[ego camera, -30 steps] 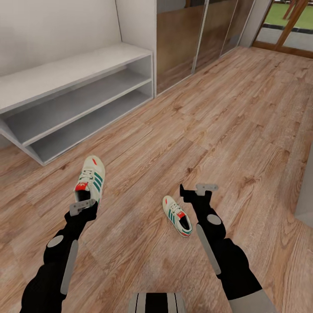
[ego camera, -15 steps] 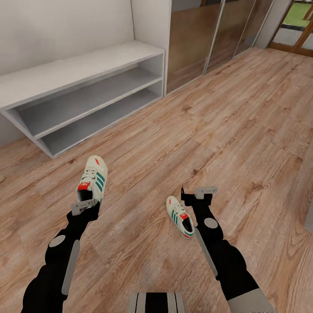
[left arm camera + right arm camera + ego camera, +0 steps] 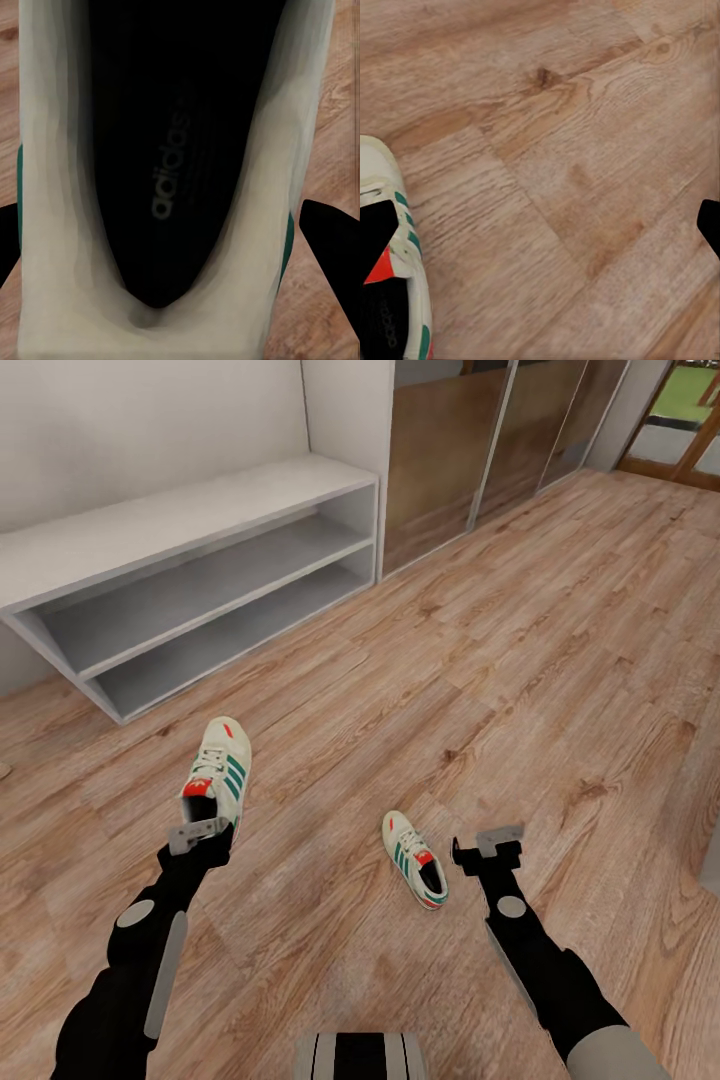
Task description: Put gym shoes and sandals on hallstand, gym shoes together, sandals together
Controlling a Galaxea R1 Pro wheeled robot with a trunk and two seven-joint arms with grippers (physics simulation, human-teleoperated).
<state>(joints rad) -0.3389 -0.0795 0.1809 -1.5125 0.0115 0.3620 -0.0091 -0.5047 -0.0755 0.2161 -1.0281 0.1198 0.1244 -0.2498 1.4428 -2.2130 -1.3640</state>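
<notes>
Two gym shoes showed. The left gym shoe (image 3: 215,775) hung at the left gripper (image 3: 198,832), fingers (image 3: 330,240) clamped on its heel collar, over the corridor floor (image 3: 520,640) near the hallstand (image 3: 200,550). It looked light and soft-walled; the heel seemed firmest. The right gym shoe (image 3: 415,857) lay just left of the spread-open, empty right gripper (image 3: 487,847).

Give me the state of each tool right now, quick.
Left tool: shut on the gym shoe, gripping its heel.
Right tool: open, holding nothing, beside the other gym shoe on the floor.
</notes>
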